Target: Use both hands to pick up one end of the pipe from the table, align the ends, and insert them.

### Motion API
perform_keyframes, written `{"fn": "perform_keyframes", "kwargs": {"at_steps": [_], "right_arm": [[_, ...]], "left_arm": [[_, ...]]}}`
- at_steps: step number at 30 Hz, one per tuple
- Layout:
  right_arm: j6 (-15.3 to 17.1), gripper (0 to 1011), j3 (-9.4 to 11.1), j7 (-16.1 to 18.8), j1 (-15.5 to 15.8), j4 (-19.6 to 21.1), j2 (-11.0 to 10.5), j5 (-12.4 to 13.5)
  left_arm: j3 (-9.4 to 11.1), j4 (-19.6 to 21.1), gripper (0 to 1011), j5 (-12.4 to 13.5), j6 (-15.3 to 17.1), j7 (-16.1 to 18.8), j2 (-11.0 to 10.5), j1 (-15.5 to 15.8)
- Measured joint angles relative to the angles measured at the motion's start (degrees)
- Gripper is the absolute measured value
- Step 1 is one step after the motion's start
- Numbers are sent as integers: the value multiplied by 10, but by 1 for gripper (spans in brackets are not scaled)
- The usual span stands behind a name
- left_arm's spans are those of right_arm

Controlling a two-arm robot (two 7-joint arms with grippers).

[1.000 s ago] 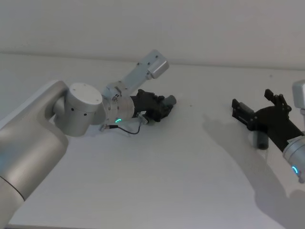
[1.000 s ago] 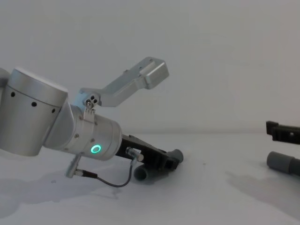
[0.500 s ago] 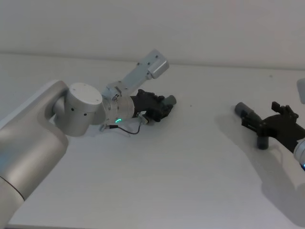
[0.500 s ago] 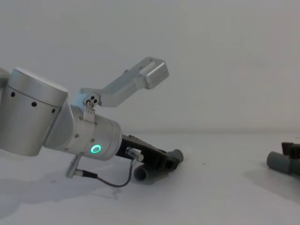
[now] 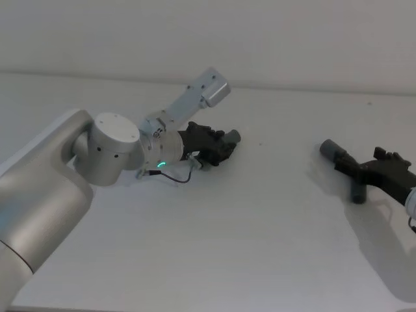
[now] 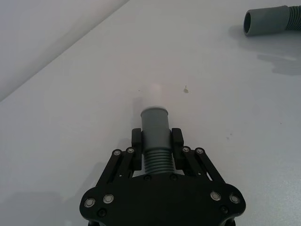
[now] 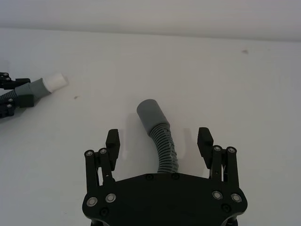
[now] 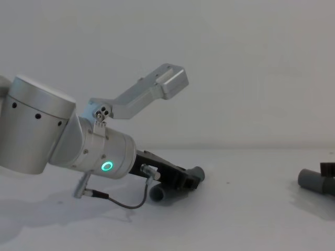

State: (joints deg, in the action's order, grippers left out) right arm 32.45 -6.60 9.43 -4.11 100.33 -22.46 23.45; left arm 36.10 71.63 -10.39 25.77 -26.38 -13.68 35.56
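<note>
The right tool (image 7: 159,138) has dropped astride the grey-mouthed piece (image 7: 151,114), jaws open. The left tool (image 6: 155,141) stays clamped on the white-tipped piece (image 6: 154,125). Closing comes next, I'd say.

The left arm (image 8: 78,149) is silver and cylindrical, with a green glowing ring (image 8: 107,167), a thin dark cable (image 8: 121,203) and what seems a camera bracket (image 8: 152,91). Both the left gripper (image 6: 157,141) and right gripper (image 7: 159,139) are black linkages studded with silver screws (image 7: 94,201).
</note>
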Motion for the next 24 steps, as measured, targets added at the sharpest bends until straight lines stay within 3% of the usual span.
{"fn": "perform_keyframes", "kwargs": {"at_steps": [24], "right_arm": [[17,1004,-7,-6,-22,-51,13,14]], "left_arm": [[0,0,356,0,0,0,0,0]]}}
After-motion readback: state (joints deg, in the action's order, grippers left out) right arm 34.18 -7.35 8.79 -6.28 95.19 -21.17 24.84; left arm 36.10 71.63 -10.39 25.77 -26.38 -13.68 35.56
